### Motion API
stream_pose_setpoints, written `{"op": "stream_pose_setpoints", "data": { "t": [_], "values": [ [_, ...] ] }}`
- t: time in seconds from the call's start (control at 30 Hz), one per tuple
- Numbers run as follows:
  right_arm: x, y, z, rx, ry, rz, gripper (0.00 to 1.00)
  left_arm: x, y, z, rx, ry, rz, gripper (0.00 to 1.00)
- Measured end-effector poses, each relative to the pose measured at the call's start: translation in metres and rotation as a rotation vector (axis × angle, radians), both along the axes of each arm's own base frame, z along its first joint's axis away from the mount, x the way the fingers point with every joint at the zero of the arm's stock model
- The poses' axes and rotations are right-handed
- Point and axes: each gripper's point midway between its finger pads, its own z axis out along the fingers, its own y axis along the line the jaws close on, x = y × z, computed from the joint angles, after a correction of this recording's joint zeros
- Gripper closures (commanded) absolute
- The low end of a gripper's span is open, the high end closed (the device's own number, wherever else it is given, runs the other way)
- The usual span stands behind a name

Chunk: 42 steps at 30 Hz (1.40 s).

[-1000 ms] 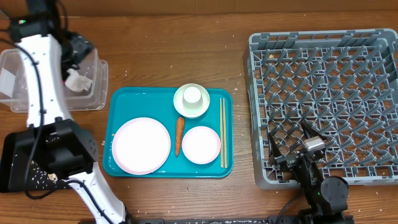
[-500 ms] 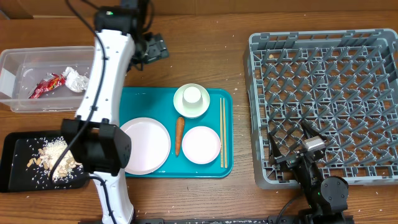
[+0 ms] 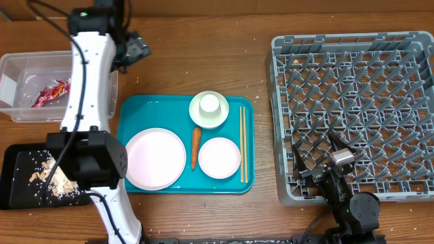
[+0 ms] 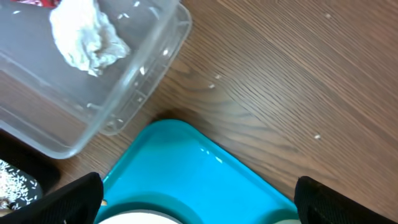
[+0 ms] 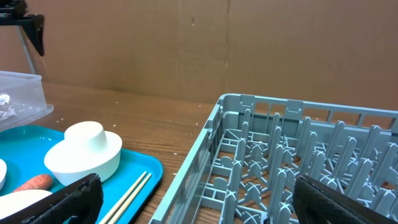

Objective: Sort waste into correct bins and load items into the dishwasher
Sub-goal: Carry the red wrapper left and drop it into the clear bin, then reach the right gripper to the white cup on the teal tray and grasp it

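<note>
My left gripper point(image 3: 133, 49) is open and empty, above the wood just past the far right corner of the clear waste bin point(image 3: 13, 108). In the left wrist view its fingers point(image 4: 199, 205) hang over the teal tray's corner point(image 4: 186, 162). The bin holds a red wrapper point(image 3: 51, 93) and crumpled white paper point(image 4: 87, 37). The teal tray point(image 3: 129, 108) carries a large plate point(image 3: 154, 158), a small plate point(image 3: 219, 157), a carrot point(image 3: 195, 148), a bowl with a cup point(image 3: 209, 108) and chopsticks point(image 3: 242, 144). My right gripper point(image 3: 322, 166) is open and empty at the front left corner of the grey dish rack point(image 3: 352, 61).
A black tray point(image 3: 10, 159) with rice and scraps lies at the front left. My left arm point(image 3: 88, 81) crosses over the bin's right part and the black tray. The right wrist view shows the rack wall point(image 5: 205, 155), the bowl point(image 5: 84, 152) and the chopsticks point(image 5: 134, 190).
My left arm left the space above the clear bin, swung right, then came back a little left. The crumpled paper lies in the bin. The right arm has not moved.
</note>
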Motion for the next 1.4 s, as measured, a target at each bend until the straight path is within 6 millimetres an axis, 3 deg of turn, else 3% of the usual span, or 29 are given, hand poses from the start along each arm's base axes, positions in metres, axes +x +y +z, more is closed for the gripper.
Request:
{"op": "stream_pose_setpoints", "data": {
  "t": [0.07, 0.13, 0.23, 0.37, 0.47, 0.57, 0.67, 0.87, 1.1, 1.27, 1.4],
  "values": [
    [0.000, 0.000, 0.004, 0.003, -0.018, 0.001, 0.00, -0.001, 0.005, 0.000, -0.003, 0.001, 0.014, 0.00],
    [-0.003, 0.006, 0.025, 0.016, -0.101, 0.035, 0.00, -0.001, 0.003, 0.000, -0.009, 0.000, 0.014, 0.00],
    [-0.018, 0.030, 0.052, 0.019, -0.220, 0.193, 0.00, -0.001, 0.003, -0.001, -0.015, 0.001, 0.013, 0.00],
    [-0.046, 0.065, 0.056, -0.007, -0.261, 0.447, 0.00, -0.001, 0.002, -0.001, -0.018, 0.002, 0.012, 0.00],
    [-0.066, 0.080, 0.066, -0.031, -0.330, 0.579, 0.00, -0.001, 0.002, -0.001, -0.020, 0.002, 0.011, 0.00],
    [-0.080, 0.084, 0.084, -0.022, -0.410, 0.636, 0.00, -0.001, 0.001, -0.001, -0.021, 0.002, 0.011, 0.00],
    [-0.082, 0.080, 0.096, 0.059, -0.413, 0.625, 0.00, -0.001, 0.001, -0.001, -0.021, 0.002, 0.011, 0.00],
    [-0.072, 0.069, 0.108, 0.172, -0.374, 0.550, 0.00, -0.001, 0.001, -0.001, -0.021, 0.002, 0.011, 0.00],
    [-0.060, 0.065, 0.164, 0.159, -0.328, 0.502, 0.00, -0.001, 0.001, -0.001, -0.021, 0.002, 0.011, 0.00],
    [-0.012, 0.075, 0.183, 0.162, -0.075, 0.496, 0.00, -0.001, 0.001, -0.001, -0.021, 0.002, 0.011, 0.00],
    [0.039, 0.091, 0.176, 0.143, 0.217, 0.503, 0.00, -0.001, 0.001, -0.001, -0.021, 0.002, 0.011, 0.00]
  ]
}}
